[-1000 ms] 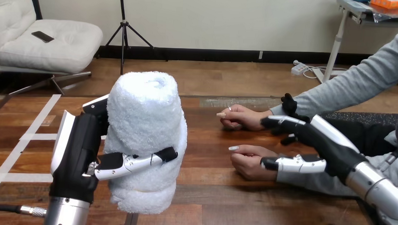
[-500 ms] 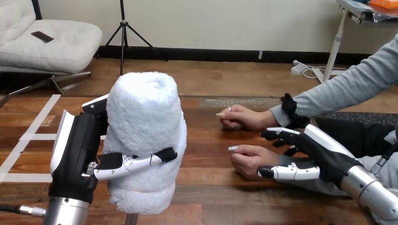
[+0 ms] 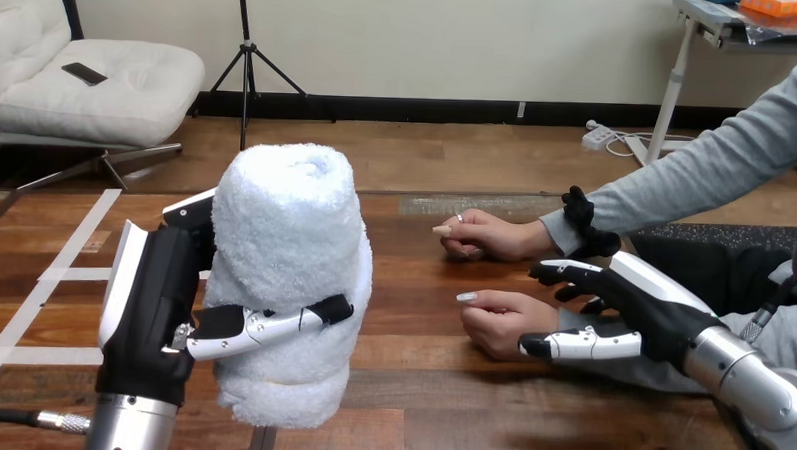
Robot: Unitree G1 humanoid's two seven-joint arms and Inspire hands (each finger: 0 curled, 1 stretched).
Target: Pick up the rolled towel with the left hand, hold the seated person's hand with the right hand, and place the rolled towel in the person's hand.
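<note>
Left of centre: rolled towel (image 3: 289,251) stood upright, clamped by curled fingers and thumb of left hand (image 3: 156,317). Lower right: right hand (image 3: 642,309) had thumb and fingers apart, straddling the wrist of the person's nearer hand (image 3: 501,319).

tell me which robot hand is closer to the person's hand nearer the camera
Right. The right hand is beside the person's nearer hand, at its wrist. The left hand is well off to the view's left, curled round the rolled towel.
</note>
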